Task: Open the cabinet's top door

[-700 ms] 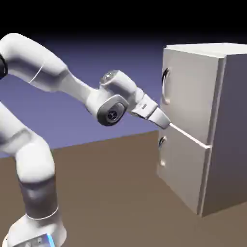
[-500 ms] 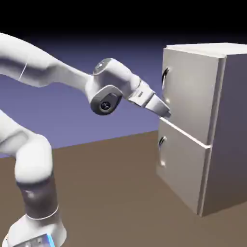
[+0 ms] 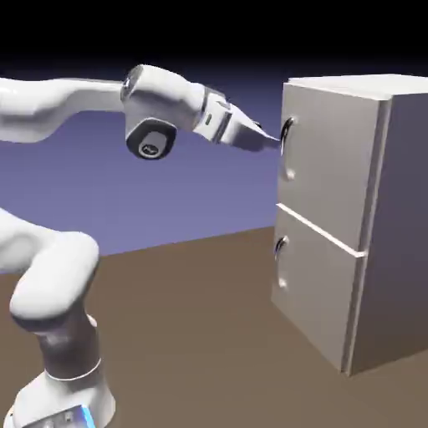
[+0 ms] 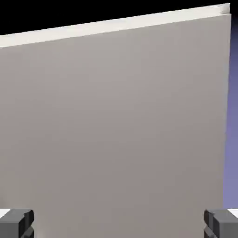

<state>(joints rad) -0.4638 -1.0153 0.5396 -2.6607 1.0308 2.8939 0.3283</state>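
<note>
Exterior view: approach step. One arm [image 3: 75, 109] reaches to the right, and its gripper [image 3: 266, 140] is level with the top door's handle [image 3: 286, 134], tips just beside it or touching; can't tell which from here. One cabinet [image 3: 393, 234] stands on the floor [image 3: 192, 334] at right, with two doors: the top door [image 3: 330, 163] sits flush and shut, and the lower door [image 3: 322, 292] is shut too. Two handles, one per door, both at the left edge; the lower handle [image 3: 280, 247] is untouched.

Hand view: flat grey door panel [image 4: 116, 125] fills nearly everything, with the cabinet's top edge [image 4: 116, 25] as a pale strip above. Two fingertips [image 4: 16, 222] sit at the bottom corners, wide apart, nothing between them. The handle doesn't show here, so it's likely off to one side of the fingers.

Next, I'd say: line the open fingers around the upper handle, close on it, then pull back toward the left so the door swings out. Nothing gripped yet.
</note>
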